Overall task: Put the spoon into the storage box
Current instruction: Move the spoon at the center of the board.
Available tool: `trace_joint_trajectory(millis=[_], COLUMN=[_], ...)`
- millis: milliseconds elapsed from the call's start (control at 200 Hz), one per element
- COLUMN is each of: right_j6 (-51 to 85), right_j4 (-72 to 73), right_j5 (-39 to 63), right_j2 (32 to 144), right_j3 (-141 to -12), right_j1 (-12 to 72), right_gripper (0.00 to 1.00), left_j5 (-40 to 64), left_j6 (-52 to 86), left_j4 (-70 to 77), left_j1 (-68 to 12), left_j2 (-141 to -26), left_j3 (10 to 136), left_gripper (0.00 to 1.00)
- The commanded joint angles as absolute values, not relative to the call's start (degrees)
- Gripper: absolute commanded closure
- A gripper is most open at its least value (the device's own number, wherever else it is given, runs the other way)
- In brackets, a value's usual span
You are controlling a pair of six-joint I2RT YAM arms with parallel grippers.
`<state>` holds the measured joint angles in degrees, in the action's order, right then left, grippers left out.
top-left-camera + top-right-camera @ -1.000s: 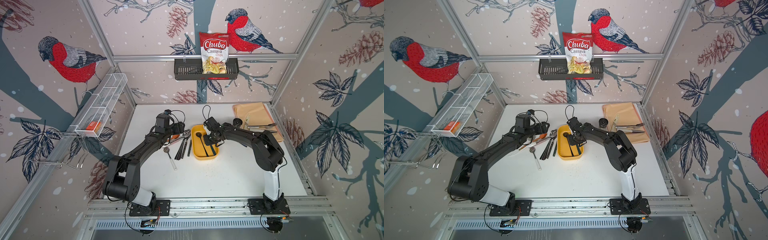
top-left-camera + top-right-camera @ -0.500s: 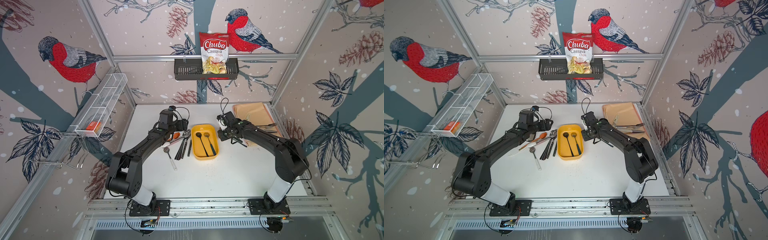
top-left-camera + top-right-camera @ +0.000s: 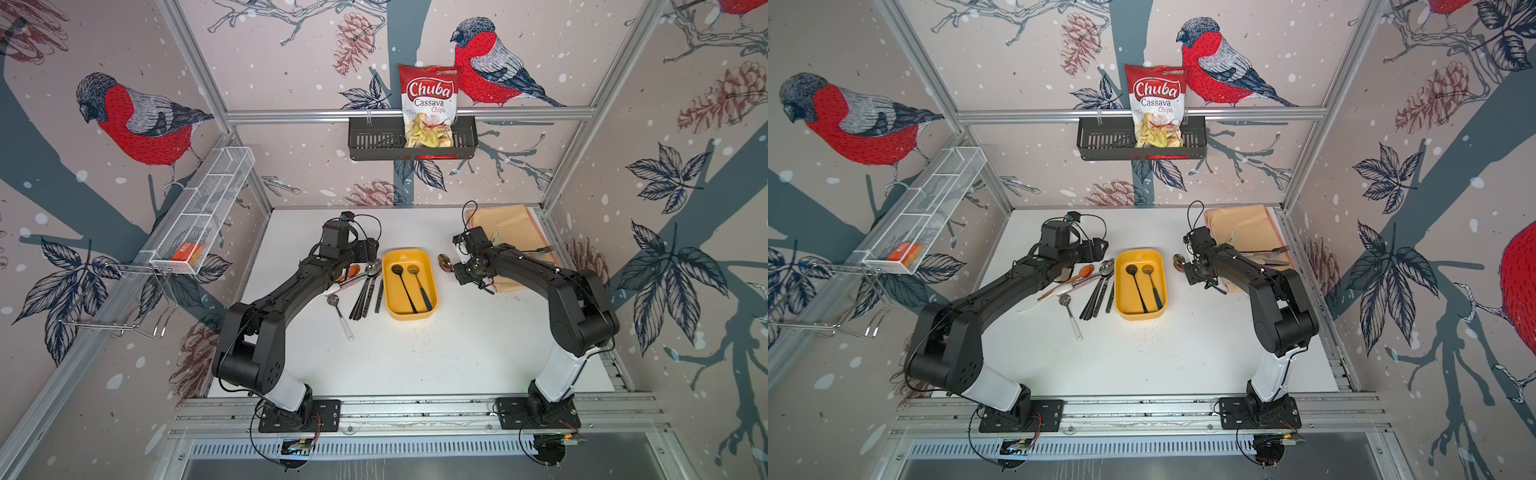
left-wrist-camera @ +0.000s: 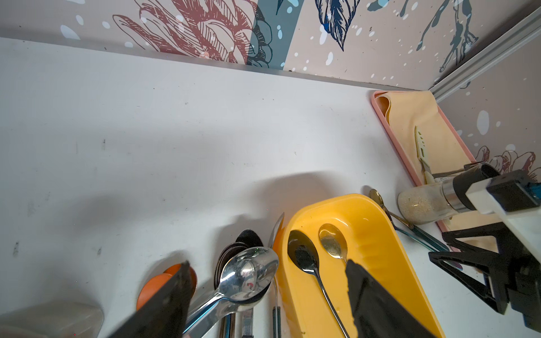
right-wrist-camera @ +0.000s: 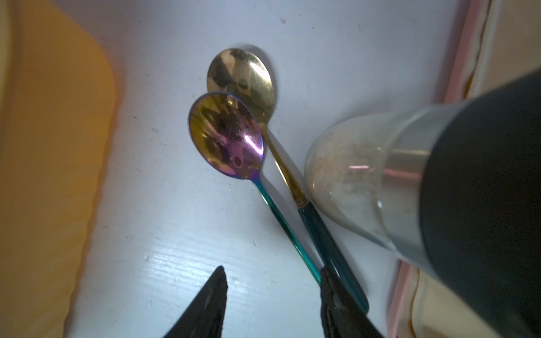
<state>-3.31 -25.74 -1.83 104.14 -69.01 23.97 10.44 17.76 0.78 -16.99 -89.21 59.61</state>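
Note:
The yellow storage box lies mid-table with two dark-handled spoons side by side inside it. My left gripper hangs open above a pile of cutlery just left of the box, and a large silver spoon lies below its fingers. Right of the box my right gripper is open over bare table. An iridescent spoon and a gold spoon lie ahead of it. The iridescent handle passes beside one fingertip.
A glass salt shaker stands beside the gold spoon. Behind it is a pink tray with a beige cloth and forks. Dark cutlery, an orange spoon and a small silver spoon lie left of the box.
My right gripper has left the storage box and moved right to the two spoons beside the shaker, its jaws opening wider. A second spoon now lies in the box. The left gripper shifted slightly.

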Motion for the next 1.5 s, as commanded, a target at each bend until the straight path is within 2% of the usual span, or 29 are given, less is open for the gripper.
trace_joint_trajectory(millis=[0, 415, 966, 1496], right_j6=[-5.18, -5.34, -4.53, 1.46], right_j4=[-24.11, -21.04, -17.81, -20.00], right_j5=[-0.34, 0.35, -5.50, 1.77], right_j2=[105.50, 108.70, 110.67, 110.72], right_j3=[-70.46, -70.05, -67.58, -64.33], right_j1=[23.82, 24.28, 26.54, 28.55], right_gripper=[0.48, 0.48, 0.50, 0.60], left_j5=[9.58, 9.05, 8.82, 9.27], left_j6=[17.41, 17.63, 17.80, 17.86], left_j4=[0.66, 0.69, 1.07, 1.27], left_j1=[-17.08, -17.20, -17.25, -17.22], left_j2=[-88.64, -88.24, -88.02, -88.15], left_j3=[59.60, 59.08, 58.44, 58.18], left_gripper=[0.16, 0.16, 0.16, 0.16])
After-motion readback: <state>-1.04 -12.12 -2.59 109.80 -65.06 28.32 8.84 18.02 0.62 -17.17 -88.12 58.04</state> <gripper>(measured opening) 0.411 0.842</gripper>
